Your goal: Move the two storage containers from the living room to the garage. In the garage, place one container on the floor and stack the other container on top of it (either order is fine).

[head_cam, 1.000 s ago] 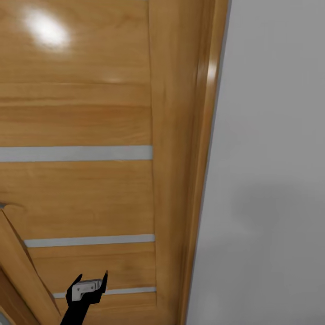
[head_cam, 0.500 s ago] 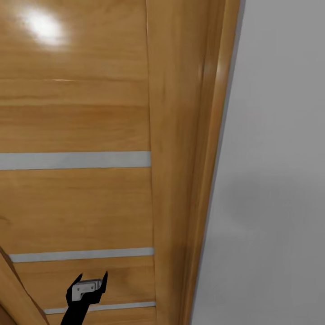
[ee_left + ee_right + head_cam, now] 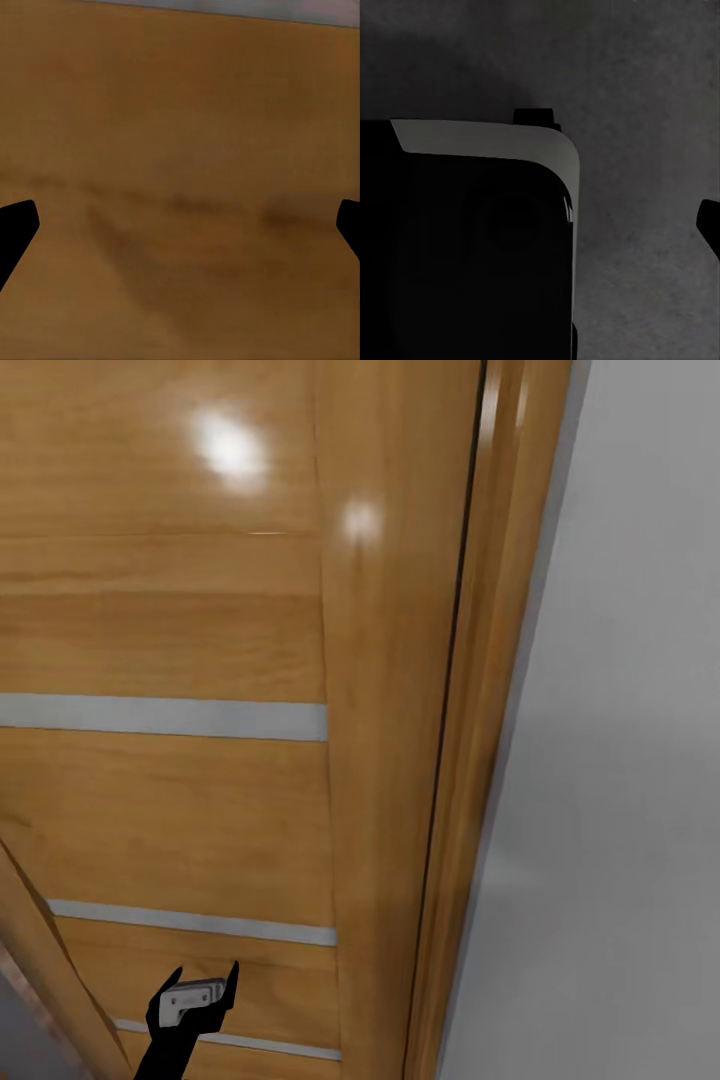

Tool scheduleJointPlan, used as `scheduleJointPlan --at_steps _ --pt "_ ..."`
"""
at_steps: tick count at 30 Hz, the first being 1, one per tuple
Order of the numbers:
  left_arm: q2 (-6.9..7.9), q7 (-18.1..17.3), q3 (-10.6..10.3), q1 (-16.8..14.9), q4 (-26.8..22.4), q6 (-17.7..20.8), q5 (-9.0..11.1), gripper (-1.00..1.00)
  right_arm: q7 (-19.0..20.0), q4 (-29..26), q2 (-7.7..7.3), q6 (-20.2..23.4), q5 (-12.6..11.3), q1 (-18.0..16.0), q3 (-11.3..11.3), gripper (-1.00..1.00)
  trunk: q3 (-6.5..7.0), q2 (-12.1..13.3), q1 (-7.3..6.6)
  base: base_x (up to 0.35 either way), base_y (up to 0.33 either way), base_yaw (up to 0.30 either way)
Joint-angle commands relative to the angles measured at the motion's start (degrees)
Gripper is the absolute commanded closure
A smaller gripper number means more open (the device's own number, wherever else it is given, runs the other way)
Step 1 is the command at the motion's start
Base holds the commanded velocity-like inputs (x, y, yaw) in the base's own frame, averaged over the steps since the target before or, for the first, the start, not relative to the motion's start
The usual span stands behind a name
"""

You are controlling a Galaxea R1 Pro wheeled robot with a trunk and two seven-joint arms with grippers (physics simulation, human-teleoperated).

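The two storage containers are out of view. A glossy wooden door (image 3: 160, 640) with grey inlaid stripes stands close in front of me in the head view. My left gripper (image 3: 200, 982) is raised low in front of the door, open and empty. In the left wrist view the same gripper (image 3: 180, 225) faces blurred wood at very short range, its black fingertips (image 3: 15, 229) far apart. The right gripper (image 3: 544, 229) points down at the dark grey concrete floor (image 3: 645, 75). One of its fingertips (image 3: 710, 225) stands far out to the side, and nothing is held.
The door's wooden frame (image 3: 480, 690) runs down beside a plain pale grey wall (image 3: 630, 760). Another wooden edge (image 3: 45, 970) slants across the lower left corner. My black base with its white rim (image 3: 480, 225) lies under the right gripper.
The whole head view has shifted. The door frame now sits further right and less grey wall shows. A dark gap shows along the door edge. The left gripper keeps its place in the picture.
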Motion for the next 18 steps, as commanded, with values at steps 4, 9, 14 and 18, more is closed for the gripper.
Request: scheduleJointPlan --at_steps 4,9,14,18 --pt "0.01 -0.16 -0.01 -0.01 -0.04 -0.08 0.72 -1.0 0.19 -0.08 -0.04 0.18 -0.01 -0.01 -0.01 -1.0 -0.03 -0.02 0.01 0.02 0.0 -0.035" --pt "0.01 -0.17 -0.01 -0.01 -0.04 -0.08 0.72 -1.0 0.18 -0.08 -0.02 0.18 -0.02 -0.01 -0.01 -1.0 0.05 -0.02 0.01 0.004 0.0 -0.12" --pt "0.09 -0.15 0.03 -0.01 -0.04 -0.08 0.73 -1.0 0.12 -0.08 -0.02 0.18 -0.05 -0.01 -0.01 -1.0 0.06 -0.02 0.01 0.0 0.0 -0.018" --pt "0.1 -0.17 0.06 -0.01 -0.04 -0.08 0.72 -1.0 0.13 -0.08 0.0 0.19 -0.03 -0.01 -0.01 -1.0 0.06 -0.02 0.01 0.0 0.0 0.0"
